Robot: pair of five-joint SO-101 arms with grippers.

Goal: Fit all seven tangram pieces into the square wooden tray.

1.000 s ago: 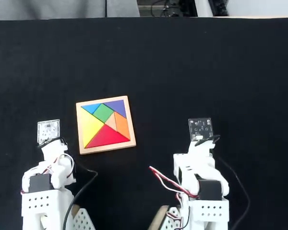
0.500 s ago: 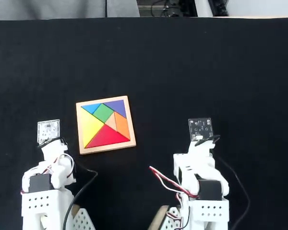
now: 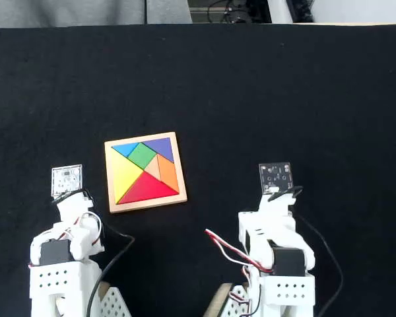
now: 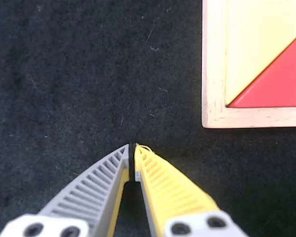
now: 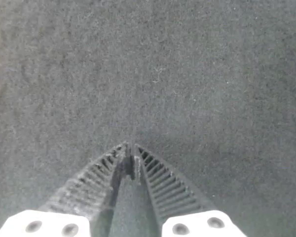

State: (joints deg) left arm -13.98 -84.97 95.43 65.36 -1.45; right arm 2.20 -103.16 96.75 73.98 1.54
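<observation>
On your left, the left arm [image 3: 66,228] sits folded back by its base, wrist aimed down at the black table [image 3: 251,86]. From above, its wrist board [image 3: 67,180] covers the claw. The left wrist view gives you what the overhead cannot: the left gripper [image 4: 133,148] is pinched closed and empty, its grey and yellow tips meeting. It hangs over the cloth just beside a corner of the wooden tray [image 4: 213,79]. That view cuts the tray off, so you get only parts of the yellow triangle [image 4: 256,39] and red triangle [image 4: 281,86] seated against the rim.

The high view shows you the whole tray [image 3: 149,204], slightly turned, between the arms and nearer the left one. All seven pieces fill it: blue triangle [image 3: 125,148], green square [image 3: 142,156], purple triangle [image 3: 160,146], tan triangle [image 3: 153,170], orange parallelogram [image 3: 168,173], plus the yellow and red.

On your right, the right arm [image 3: 275,231] is folded the same way, well apart from the tray. The right wrist view shows the right gripper [image 5: 132,150] closed and empty over cloth.
</observation>
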